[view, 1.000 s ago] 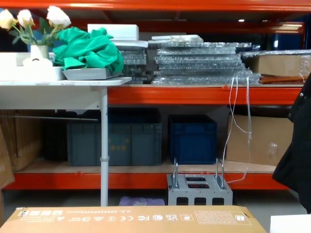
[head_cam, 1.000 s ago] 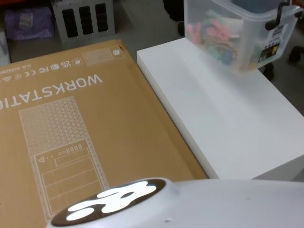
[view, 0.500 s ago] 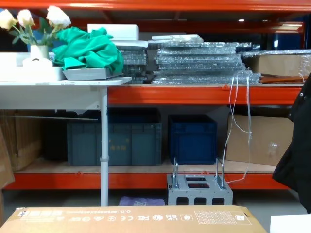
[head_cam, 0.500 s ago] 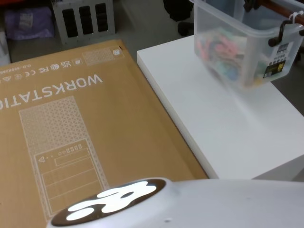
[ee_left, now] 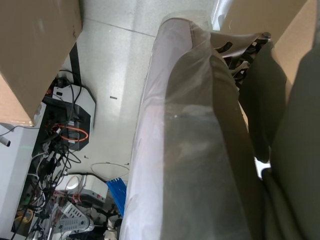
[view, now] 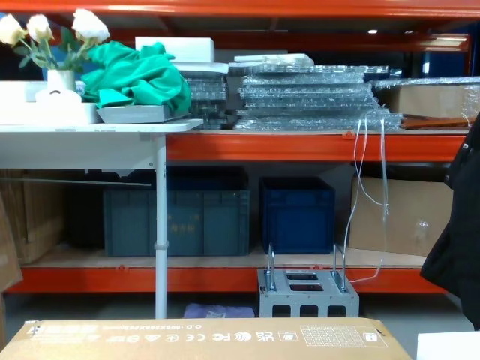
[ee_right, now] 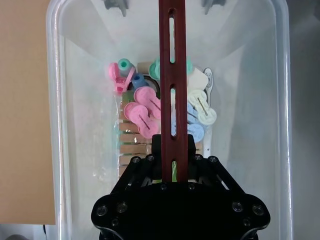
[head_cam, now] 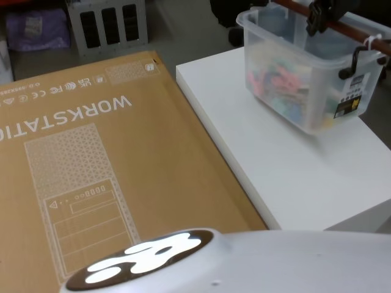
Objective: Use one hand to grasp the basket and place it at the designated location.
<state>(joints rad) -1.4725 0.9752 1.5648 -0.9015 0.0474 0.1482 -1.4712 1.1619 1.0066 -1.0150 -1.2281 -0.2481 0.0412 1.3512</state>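
Note:
The basket (head_cam: 303,85), a clear plastic tub holding pastel-coloured items, is at the far right of the white platform (head_cam: 287,165). I cannot tell whether its base touches the surface. My right gripper (head_cam: 318,22) is above it, shut on the long red-brown bar handle (head_cam: 360,36). In the right wrist view, the black gripper (ee_right: 173,169) clamps the handle (ee_right: 173,75) near its middle, with the open basket (ee_right: 90,125) below. The left wrist view looks at the floor and a plastic-wrapped part of the robot.
A large cardboard box (head_cam: 91,152) printed WORKSTATION lies to the left of the platform. Beyond it on the floor stands a grey metal block (view: 307,294) with two loop handles. Blue crates (view: 296,214) sit under orange shelving, and a white table (view: 97,135) is at the left.
The basket was high and tilted at the upper right. It has come down and levelled over the platform, still hanging from my right gripper by its handle.

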